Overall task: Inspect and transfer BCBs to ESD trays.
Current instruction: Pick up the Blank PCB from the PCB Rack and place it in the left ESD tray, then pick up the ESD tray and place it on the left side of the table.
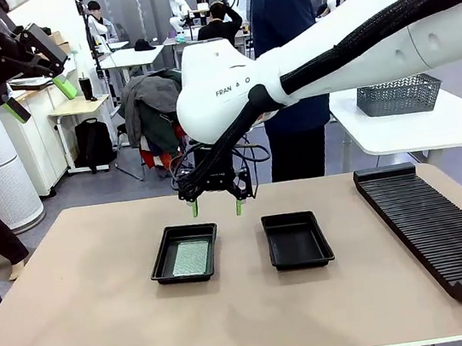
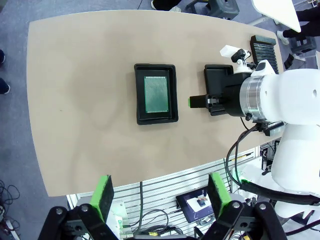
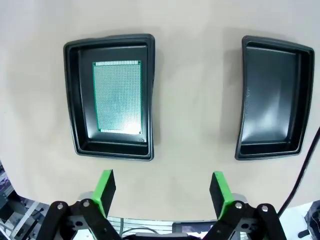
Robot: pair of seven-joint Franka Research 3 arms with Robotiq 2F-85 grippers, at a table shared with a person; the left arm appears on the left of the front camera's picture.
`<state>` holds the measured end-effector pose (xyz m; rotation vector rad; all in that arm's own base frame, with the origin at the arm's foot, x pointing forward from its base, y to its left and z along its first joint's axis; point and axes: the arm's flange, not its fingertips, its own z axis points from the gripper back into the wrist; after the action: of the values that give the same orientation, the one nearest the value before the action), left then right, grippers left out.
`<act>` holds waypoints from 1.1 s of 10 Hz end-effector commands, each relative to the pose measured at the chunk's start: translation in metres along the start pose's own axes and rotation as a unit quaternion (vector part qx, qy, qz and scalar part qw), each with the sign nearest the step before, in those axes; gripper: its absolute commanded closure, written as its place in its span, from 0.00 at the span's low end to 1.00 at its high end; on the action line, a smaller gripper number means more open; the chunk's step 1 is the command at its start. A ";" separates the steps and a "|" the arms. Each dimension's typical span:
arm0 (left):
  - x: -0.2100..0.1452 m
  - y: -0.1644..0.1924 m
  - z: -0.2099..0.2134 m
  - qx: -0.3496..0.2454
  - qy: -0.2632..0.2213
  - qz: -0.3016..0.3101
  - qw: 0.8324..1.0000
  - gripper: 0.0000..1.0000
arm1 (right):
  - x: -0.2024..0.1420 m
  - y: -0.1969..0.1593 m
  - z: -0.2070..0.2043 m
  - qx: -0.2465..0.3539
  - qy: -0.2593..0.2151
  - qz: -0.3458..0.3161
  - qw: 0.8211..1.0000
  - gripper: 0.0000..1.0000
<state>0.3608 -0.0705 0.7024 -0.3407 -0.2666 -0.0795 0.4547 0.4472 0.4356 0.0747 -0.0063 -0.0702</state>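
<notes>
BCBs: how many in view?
1 BCB, lying flat in the left tray. The right tray holds none; the rack slots could hide more.

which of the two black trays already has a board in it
The ESD tray on the robot's left: a pale-green BCB lies in it. The right tray is bare inside.

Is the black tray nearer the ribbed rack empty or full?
Empty: that tray shows bare black floor; the one green board lies flat in the other tray.
</notes>
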 end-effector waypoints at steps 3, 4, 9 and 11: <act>0.000 0.000 -0.001 -0.003 0.001 0.001 1.000 0.00 | -0.004 0.004 0.000 0.000 0.001 0.004 1.000 0.00; 0.000 0.000 -0.001 -0.003 0.001 0.001 1.000 0.00 | -0.004 0.004 0.000 0.000 0.001 0.004 1.000 0.00; 0.000 0.000 -0.001 -0.003 0.001 0.001 1.000 0.00 | -0.004 0.004 0.000 0.000 0.001 0.004 1.000 0.00; 0.000 0.000 -0.001 -0.003 0.001 0.001 1.000 0.00 | -0.004 0.004 0.000 0.000 0.001 0.004 1.000 0.00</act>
<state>0.3608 -0.0705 0.7024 -0.3407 -0.2666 -0.0795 0.4512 0.4507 0.4362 0.0783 -0.0035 -0.0614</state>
